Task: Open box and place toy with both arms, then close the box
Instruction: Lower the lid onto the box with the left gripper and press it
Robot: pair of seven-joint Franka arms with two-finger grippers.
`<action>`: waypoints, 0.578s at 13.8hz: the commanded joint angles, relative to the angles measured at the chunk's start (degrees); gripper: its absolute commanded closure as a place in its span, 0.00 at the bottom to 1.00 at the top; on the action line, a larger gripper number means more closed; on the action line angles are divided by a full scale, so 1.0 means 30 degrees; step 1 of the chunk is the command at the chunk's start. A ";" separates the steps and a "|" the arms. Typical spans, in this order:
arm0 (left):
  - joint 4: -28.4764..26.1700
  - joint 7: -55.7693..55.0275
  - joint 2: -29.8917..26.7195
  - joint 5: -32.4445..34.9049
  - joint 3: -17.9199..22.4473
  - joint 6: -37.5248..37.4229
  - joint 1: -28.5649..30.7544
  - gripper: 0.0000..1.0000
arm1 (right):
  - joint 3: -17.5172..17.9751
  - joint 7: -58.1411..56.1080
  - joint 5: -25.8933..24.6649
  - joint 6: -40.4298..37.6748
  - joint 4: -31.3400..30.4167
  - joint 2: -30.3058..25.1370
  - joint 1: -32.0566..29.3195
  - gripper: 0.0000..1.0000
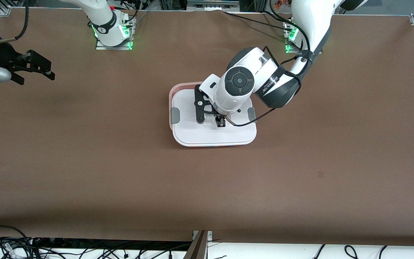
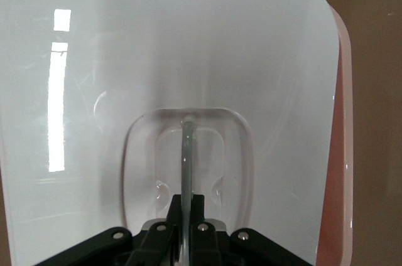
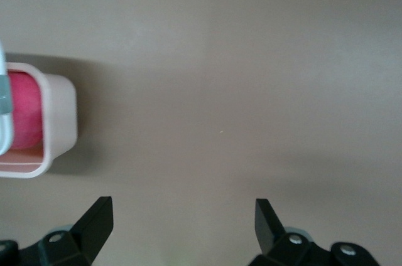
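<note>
The box [image 1: 179, 86] stands mid-table, a pinkish tub mostly covered by its white lid [image 1: 214, 136]. The lid lies shifted toward the front camera, so a strip of the tub's rim shows mainly along the far side. My left gripper [image 1: 221, 122] is over the lid's middle, shut on the clear recessed handle [image 2: 186, 153]. In the right wrist view the uncovered corner of the box [image 3: 59, 115] shows the bright-pink toy [image 3: 25, 109] inside. My right gripper [image 1: 38, 76] waits open and holds nothing, over bare table at the right arm's end.
Grey clips [image 1: 175, 115] sit on the lid's two short sides. The brown table [image 1: 120, 172] spreads wide around the box. Both arm bases [image 1: 113, 36] stand along the table's edge farthest from the front camera. Cables hang past the near edge.
</note>
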 commanded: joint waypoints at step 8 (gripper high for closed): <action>-0.0011 0.0084 0.0669 -0.0265 0.0339 -0.0936 -0.1266 1.00 | -0.0109 -0.0185 -0.0793 0.0082 0.0387 0.0648 -0.0099 0.00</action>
